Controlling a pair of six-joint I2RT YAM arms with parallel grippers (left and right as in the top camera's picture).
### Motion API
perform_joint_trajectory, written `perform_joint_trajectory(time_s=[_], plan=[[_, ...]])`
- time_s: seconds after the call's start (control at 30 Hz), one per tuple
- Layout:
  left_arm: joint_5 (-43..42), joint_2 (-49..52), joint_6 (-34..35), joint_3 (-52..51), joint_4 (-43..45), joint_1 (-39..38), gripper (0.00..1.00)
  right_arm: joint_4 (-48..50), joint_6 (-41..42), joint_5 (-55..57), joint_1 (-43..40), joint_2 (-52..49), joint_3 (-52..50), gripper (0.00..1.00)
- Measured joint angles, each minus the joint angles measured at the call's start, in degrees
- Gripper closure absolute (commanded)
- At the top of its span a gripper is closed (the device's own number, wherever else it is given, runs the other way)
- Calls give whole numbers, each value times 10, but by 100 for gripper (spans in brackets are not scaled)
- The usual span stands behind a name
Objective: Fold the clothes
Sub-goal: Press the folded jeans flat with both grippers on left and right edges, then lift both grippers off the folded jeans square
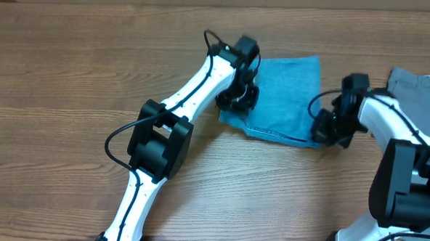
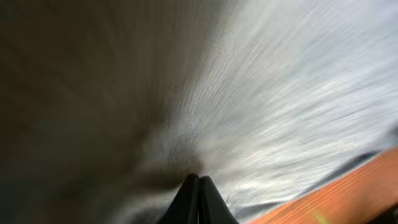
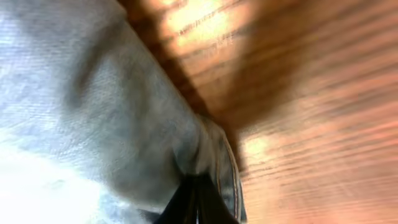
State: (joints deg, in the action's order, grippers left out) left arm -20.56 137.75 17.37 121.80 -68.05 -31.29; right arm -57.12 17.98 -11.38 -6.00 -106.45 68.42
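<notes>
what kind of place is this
Likely a robotics lab or test bench rather than a home: a left arm and right arm at a wood-grain table, working on folded jeans, with a grey garment alongside.

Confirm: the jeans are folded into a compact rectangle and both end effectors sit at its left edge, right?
Not quite. Only the left end effector sits at the left edge of the jeans; the right end effector is at their lower right corner, as the overhead view shows.

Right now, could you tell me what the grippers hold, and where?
Nothing: left gripper is shut over the folded jeans' left edge, right gripper shut at their lower right corner.
</notes>
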Motion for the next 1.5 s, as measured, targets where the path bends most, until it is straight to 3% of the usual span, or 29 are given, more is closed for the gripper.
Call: perform_joint_trajectory(time_s=[0.1, 0.23, 0.43, 0.6, 0.83, 1.03, 1.13, 1.3, 1.5], plan=[[6, -4, -5, 84, -20, 7, 87, -60, -1, 3, 0, -2, 84, 96], [38, -37, -11, 165, -57, 14, 92, -94, -12, -7, 0, -1, 182, 96], [118, -74, -9, 172, -110, 13, 96, -74, -53, -51, 0, 1, 194, 96], [119, -66, -9, 98, -116, 13, 96, -24, -73, -68, 0, 1, 149, 96], [78, -42, -9, -83, -67, 14, 96, 91, -97, -96, 1, 1, 30, 96], [64, -41, -11, -136, -5, 24, 96, 257, -99, -113, 0, 7, -80, 96], [59, -43, -11, -141, 0, 28, 96, 282, -93, -118, 0, 17, -100, 96], [65, -44, -11, -120, -23, 34, 96, 228, -87, -126, 0, 18, -78, 96], [85, -67, -11, 16, 8, 46, 96, 113, -86, -154, 0, 18, 36, 96]])
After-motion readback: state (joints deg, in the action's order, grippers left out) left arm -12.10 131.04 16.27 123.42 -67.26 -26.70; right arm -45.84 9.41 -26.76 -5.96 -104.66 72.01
